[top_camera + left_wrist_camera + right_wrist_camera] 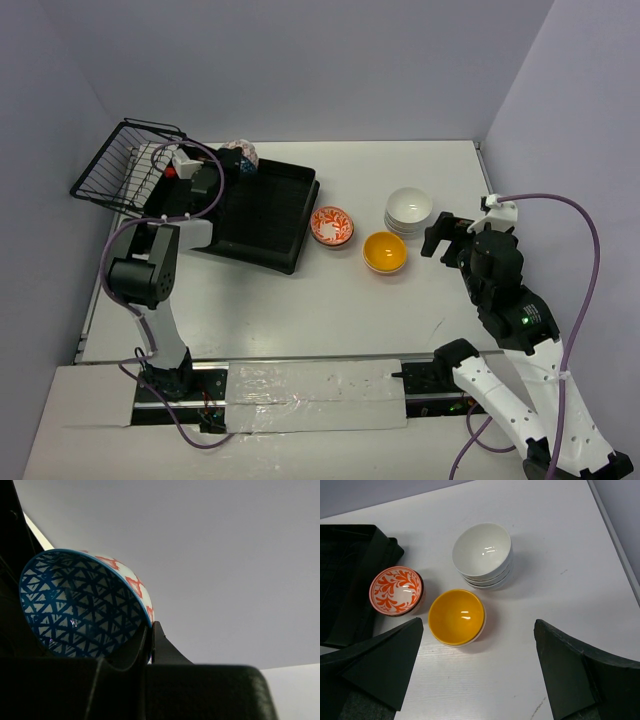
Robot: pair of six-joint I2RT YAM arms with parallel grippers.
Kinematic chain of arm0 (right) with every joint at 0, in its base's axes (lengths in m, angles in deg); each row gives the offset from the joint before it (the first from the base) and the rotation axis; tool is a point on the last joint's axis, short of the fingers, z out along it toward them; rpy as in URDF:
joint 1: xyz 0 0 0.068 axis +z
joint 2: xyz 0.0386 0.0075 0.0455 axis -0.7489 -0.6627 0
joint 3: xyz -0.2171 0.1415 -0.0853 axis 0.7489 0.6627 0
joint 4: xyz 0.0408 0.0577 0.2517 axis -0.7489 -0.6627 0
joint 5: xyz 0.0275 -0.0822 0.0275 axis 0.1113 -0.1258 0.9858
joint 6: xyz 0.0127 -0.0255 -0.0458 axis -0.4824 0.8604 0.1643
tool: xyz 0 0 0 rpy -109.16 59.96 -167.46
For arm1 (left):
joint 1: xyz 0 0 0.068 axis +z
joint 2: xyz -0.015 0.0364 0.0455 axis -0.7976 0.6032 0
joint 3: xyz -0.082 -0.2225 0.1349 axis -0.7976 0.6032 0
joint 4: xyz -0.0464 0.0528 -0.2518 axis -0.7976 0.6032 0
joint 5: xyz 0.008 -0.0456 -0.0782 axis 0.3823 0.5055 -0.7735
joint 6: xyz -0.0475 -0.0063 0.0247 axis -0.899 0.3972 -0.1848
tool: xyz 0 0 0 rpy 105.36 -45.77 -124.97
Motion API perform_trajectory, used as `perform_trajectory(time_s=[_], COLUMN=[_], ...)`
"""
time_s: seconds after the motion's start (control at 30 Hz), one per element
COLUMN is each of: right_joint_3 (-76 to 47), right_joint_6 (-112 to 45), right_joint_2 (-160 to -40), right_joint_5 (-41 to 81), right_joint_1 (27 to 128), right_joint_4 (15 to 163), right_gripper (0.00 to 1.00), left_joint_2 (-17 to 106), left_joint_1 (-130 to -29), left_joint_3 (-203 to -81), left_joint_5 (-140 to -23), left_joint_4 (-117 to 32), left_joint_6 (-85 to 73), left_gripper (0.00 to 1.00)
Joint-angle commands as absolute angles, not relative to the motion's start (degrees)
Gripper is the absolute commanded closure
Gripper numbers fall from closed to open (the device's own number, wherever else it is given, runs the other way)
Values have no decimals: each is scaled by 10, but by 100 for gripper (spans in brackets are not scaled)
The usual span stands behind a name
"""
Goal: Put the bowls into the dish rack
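While the left jaws pinch the rim of a blue-patterned bowl, holding it tipped on its side over the back edge of the dish rack, the right jaws stand wide apart above the worktop, well to the right of the rack. An orange-patterned bowl sits just beside the rack's right edge. A yellow bowl lies a little farther out, and a stack of white bowls stands farthest from the rack, close to the yellow one. A wire basket juts up at the rack's left end.
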State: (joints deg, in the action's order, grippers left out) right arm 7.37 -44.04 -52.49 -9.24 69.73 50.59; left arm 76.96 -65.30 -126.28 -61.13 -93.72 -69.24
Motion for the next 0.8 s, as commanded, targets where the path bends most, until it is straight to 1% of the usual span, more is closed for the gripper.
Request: perform_trajectory(time_s=[0.0,0.07,0.3,0.63,0.77], right_joint_3=[64,64,64,65,66], right_joint_6=[-431,-429,-429,-432,-430], right_joint_2=[-530,-531,-523,-514,-514], right_joint_5=[-88,-83,-82,-80,-77], right_joint_1=[701,701,701,702,701], right_joint_4=[522,522,519,514,512], right_gripper=[1,1,1,1,1], left_joint_2=[780,786,805,808,806], left_joint_1=[-656,-656,-656,-656,-656], left_joint_3=[-1261,-1257,-1256,-1220,-1209], left_joint_5=[-604,-606,-610,-606,-607], left_joint_4=[-1045,-1067,-1077,-1091,-1100], left_joint_6=[-692,-693,-693,-707,-713], left_gripper=[100,100,100,100,98])
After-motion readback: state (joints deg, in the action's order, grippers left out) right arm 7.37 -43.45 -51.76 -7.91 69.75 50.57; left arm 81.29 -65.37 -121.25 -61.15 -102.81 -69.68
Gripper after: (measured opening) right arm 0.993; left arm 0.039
